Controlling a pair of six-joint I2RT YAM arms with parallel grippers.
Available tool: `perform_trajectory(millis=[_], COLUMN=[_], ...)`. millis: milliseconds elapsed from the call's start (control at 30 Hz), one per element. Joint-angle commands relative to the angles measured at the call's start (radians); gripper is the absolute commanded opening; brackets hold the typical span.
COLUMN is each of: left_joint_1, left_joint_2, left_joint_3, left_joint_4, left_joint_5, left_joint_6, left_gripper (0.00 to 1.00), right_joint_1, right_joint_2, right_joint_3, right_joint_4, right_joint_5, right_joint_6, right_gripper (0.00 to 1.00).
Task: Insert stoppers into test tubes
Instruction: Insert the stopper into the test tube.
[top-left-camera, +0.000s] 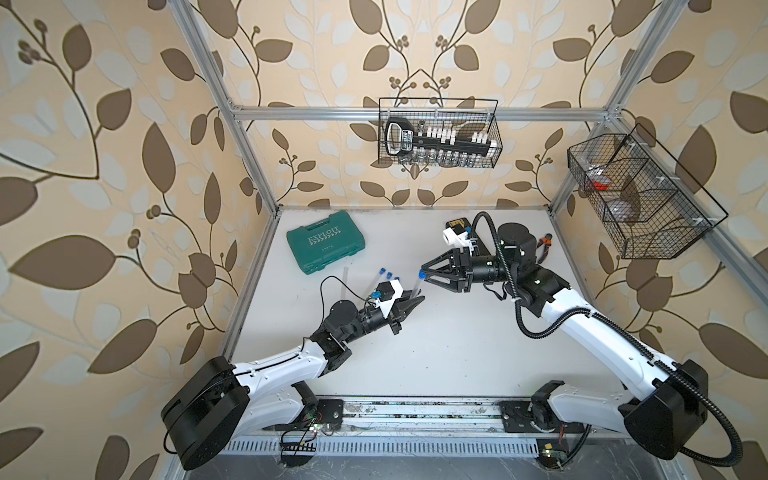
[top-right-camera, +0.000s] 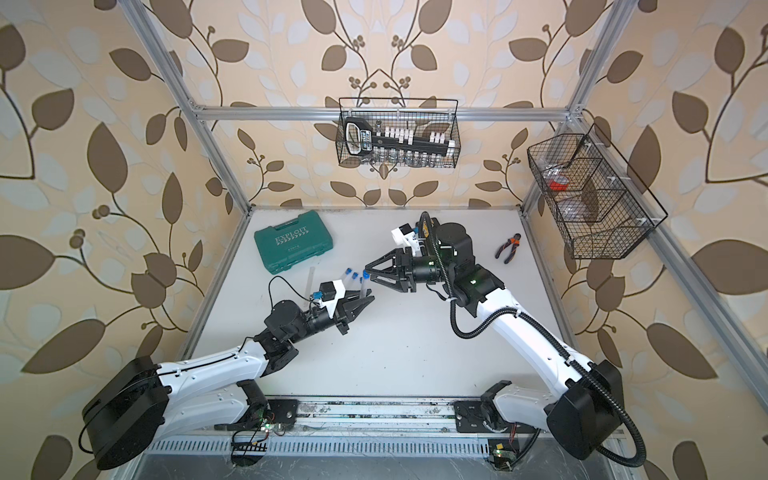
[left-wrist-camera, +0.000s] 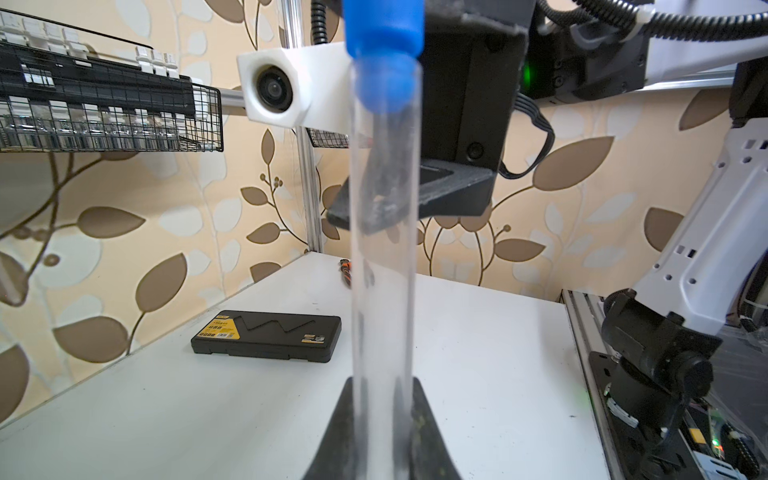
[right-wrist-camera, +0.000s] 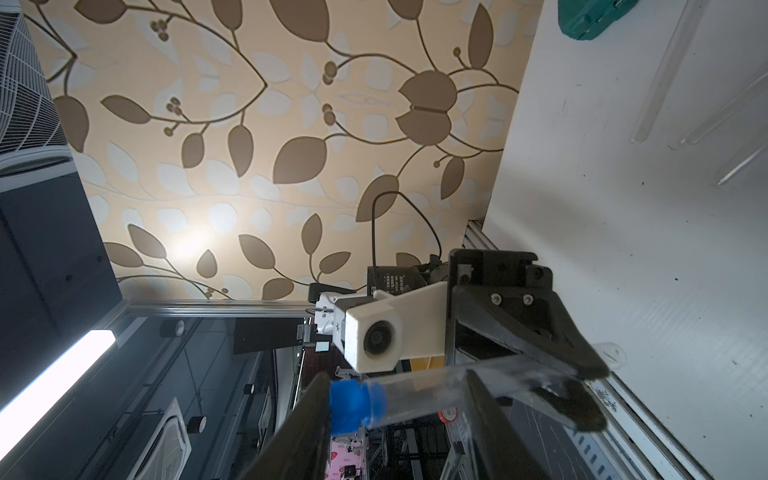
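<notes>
Two grippers on one job, raised above the white table (top-left-camera: 457, 353). Pinched hard shut, the left gripper (top-left-camera: 417, 300), on a clear test tube (top-left-camera: 419, 287) just short of its rounded end. Held crosswise between the fingertips: rounded tip poking out on one side, long part reaching out on the other, off the table, toward the right gripper (top-left-camera: 424, 275). At the tube's far end from the left fingers, a blue stopper (top-left-camera: 421, 274): narrow part seated in the mouth, wider cap standing outside the rim. Partway parted, the right gripper, straddling that stoppered end lengthwise. Seen from the right wrist: one finger (right-wrist-camera: 303, 440) against the cap's outer face, the second finger (right-wrist-camera: 490, 440) further along and crossing the tube wall. Gap wider than the stopper, so no pinch on it; nothing visibly clamped. Off the left gripper's outer flank, away from the right gripper, three spare tubes (right-wrist-camera: 665, 70) flat on the table, near one another. Close by the left gripper's wrist, three other stoppers (top-left-camera: 390, 274) bunched together; seated in tubes or loose, cannot tell. Beyond those, further from the left gripper, a green case (top-left-camera: 326, 243), closed. On the table below the right gripper's wrist, a black case (left-wrist-camera: 266, 336) with a yellow label. Behind the right wrist, orange-handled pliers (top-right-camera: 508, 248) lying flat
</notes>
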Motion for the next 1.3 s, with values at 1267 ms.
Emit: perform_trajectory(millis=[1267], left_joint_1=[0.004], left_joint_2=[-0.068], left_joint_3=[0.202], left_joint_4=[0.144], left_joint_5=[0.020], left_joint_6=[-0.057], left_gripper=[0.00], right_joint_1=[0.012], right_joint_2=[0.038], right_joint_3=[-0.183], right_joint_4=[-0.049], right_joint_5=[0.040], right_joint_6=[-0.050], right_gripper=[0.45])
